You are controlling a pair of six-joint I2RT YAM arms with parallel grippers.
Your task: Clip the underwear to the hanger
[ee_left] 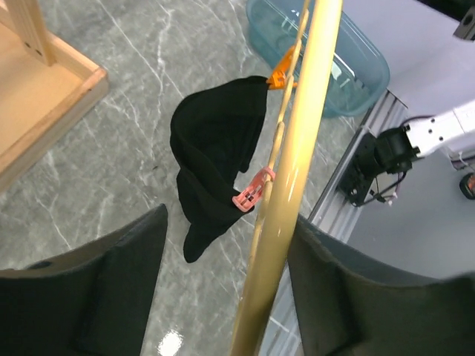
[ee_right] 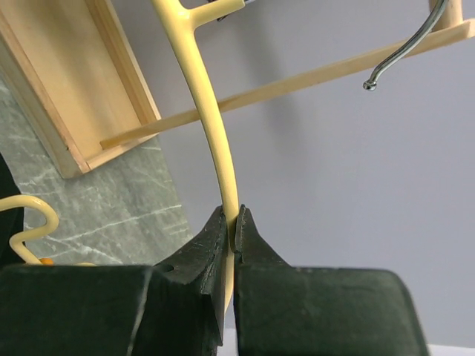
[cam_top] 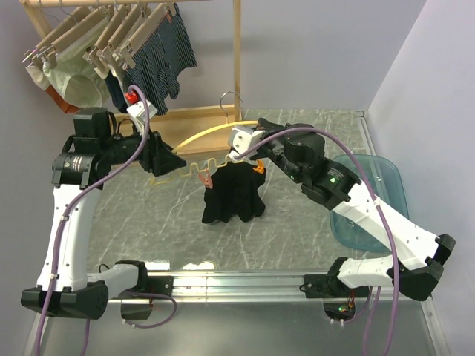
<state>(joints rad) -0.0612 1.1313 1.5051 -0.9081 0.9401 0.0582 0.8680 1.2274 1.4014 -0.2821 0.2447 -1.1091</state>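
The yellow hanger [cam_top: 200, 136] is held in the air over the table, its hook [cam_top: 231, 96] pointing to the back. The black underwear [cam_top: 234, 196] hangs bunched from its two orange-red clips [cam_top: 206, 180], its lower edge on or near the table. My right gripper [cam_top: 239, 148] is shut on the hanger's arch, as the right wrist view [ee_right: 231, 219] shows. My left gripper [cam_top: 169, 162] is at the hanger's left end. In the left wrist view it [ee_left: 230, 222] is open, the hanger [ee_left: 297, 148] passing between the fingers close to the right one. The underwear [ee_left: 215, 148] hangs beyond.
A wooden rack [cam_top: 197, 119] stands at the back left with beige clip hangers, dark blue striped shorts [cam_top: 159, 52] and pale green underwear [cam_top: 74, 81]. A blue-green tub [cam_top: 371, 185] sits at the right, under my right arm. A metal rail runs along the near edge.
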